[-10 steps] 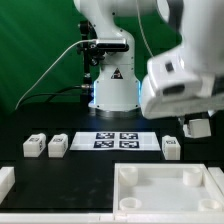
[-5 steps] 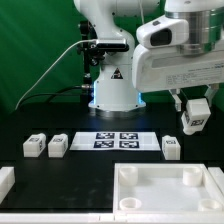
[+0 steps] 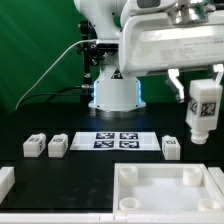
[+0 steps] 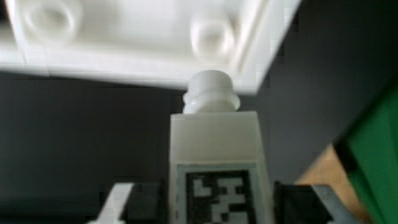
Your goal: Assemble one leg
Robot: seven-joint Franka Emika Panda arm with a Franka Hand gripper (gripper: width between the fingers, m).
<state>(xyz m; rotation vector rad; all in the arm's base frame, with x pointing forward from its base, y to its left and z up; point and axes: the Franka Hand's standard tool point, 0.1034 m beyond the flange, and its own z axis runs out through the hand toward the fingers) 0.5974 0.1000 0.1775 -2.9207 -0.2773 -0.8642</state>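
Observation:
My gripper is shut on a white leg with a black-and-white tag and holds it upright, well above the table at the exterior view's right. In the wrist view the held leg runs between the fingers, its knobbed end pointing at the large white tray-like piece. Three more legs lie on the black table: two at the exterior view's left and one at the right. The tray-like piece lies at the front.
The marker board lies flat at the table's middle, before the robot's base. A white part sits at the front, at the exterior view's left edge. A green curtain hangs behind.
My gripper has risen and come nearer the camera with the leg in it; the leg now hangs higher above the table. The other legs have not moved.

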